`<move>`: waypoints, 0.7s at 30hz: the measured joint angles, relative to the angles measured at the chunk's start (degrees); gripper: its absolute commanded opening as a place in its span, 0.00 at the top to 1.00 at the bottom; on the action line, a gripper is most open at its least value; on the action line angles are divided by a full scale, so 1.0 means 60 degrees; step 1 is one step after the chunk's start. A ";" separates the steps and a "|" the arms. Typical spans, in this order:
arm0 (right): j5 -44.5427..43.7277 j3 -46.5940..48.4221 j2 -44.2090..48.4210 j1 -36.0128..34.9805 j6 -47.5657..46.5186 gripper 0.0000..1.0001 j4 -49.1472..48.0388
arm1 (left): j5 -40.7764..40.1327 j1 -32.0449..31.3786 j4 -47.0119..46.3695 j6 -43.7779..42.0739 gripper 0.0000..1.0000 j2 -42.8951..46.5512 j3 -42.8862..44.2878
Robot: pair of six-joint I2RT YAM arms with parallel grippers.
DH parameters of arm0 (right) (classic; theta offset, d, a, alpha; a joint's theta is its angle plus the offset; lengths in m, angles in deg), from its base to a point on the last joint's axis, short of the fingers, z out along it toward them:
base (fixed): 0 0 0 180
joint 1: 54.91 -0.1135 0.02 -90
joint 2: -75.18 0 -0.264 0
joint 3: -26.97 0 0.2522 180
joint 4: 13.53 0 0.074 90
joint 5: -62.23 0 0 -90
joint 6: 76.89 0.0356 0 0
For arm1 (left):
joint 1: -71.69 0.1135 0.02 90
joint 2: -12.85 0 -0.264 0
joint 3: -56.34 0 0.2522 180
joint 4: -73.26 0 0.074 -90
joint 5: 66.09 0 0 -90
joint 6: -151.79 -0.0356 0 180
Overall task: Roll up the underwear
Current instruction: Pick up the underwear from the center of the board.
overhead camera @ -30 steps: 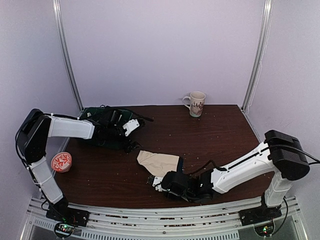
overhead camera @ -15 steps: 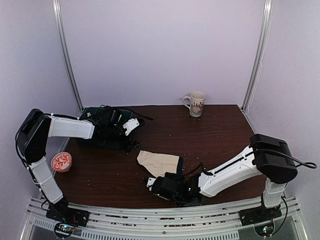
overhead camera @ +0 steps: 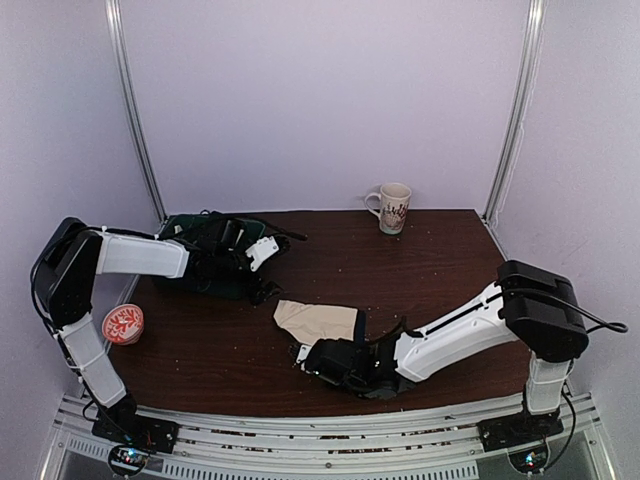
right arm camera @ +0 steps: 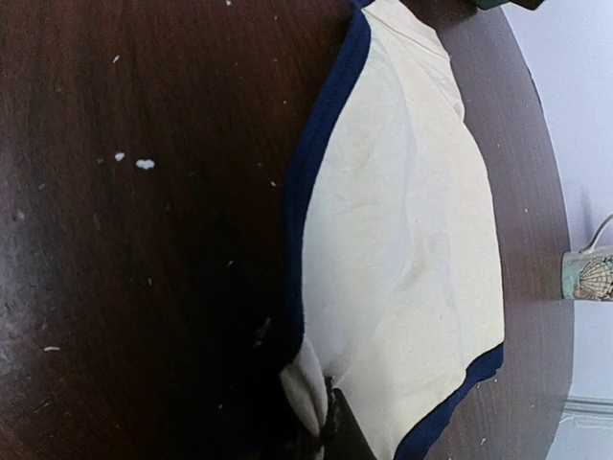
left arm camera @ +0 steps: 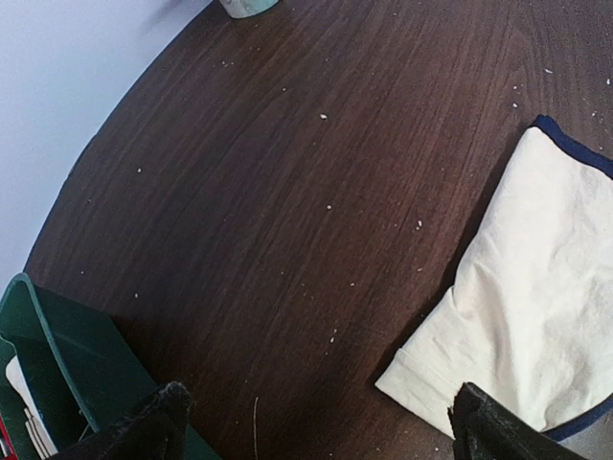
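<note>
The underwear is cream cloth with navy trim, lying flat in the middle of the dark wooden table. My right gripper sits low at its near right corner, shut on a pinched fold of the cream cloth. In the right wrist view the underwear stretches away from the right gripper, its corner bunched between the jaws. My left gripper hovers open at the back left, apart from the cloth. The left wrist view shows the left gripper wide open over bare wood, the underwear off to its right.
A green bin holding items stands at the back left, under the left arm; its corner shows in the left wrist view. A patterned mug stands at the back edge. A red-and-white round lid lies at the left edge.
The right gripper sank slightly and closed on the corner of the underwear. The left arm has stayed still.
</note>
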 measured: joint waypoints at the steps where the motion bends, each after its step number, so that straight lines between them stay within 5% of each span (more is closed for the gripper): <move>1: 0.0102 0.0000 0.0011 0.0007 -0.0029 1.00 0.0011 | 0.0026 0.0000 0.0000 0.0000 0.02 0.0000 0.0000; 12: 0.2055 0.0029 0.0568 0.0171 0.0259 1.00 0.0506 | 0.0568 0.0000 -0.0058 -0.0226 0.02 0.0011 -0.0142; 21: 0.5297 0.0404 0.1173 0.1563 0.0812 1.00 0.1439 | 0.1832 0.0000 -0.0036 -0.1461 0.02 0.0565 -0.0925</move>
